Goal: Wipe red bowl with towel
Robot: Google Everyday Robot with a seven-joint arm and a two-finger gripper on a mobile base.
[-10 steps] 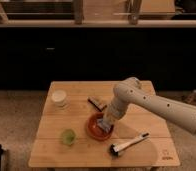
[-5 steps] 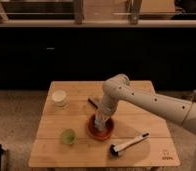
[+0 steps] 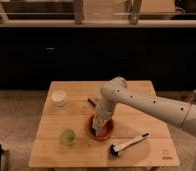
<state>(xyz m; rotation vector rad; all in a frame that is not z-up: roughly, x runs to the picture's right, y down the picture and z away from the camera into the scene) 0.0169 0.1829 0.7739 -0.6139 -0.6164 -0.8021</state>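
Observation:
The red bowl [image 3: 104,132] sits on the wooden table [image 3: 141,120], near its middle front. My gripper [image 3: 99,125] reaches down into the bowl from the right, at the end of the white arm [image 3: 141,102]. A pale towel [image 3: 98,124] is bunched at the gripper's tip and pressed inside the bowl, toward its left side. The arm hides the back of the bowl.
A white cup [image 3: 59,97] stands at the table's back left. A green round object [image 3: 67,136] lies front left. A black-and-white brush [image 3: 127,144] lies front right. A dark object [image 3: 92,103] lies behind the bowl. A dark counter wall runs behind the table.
The arm has swung left across the bowl, carrying the towel from the bowl's right side to its left side. The other objects have not moved.

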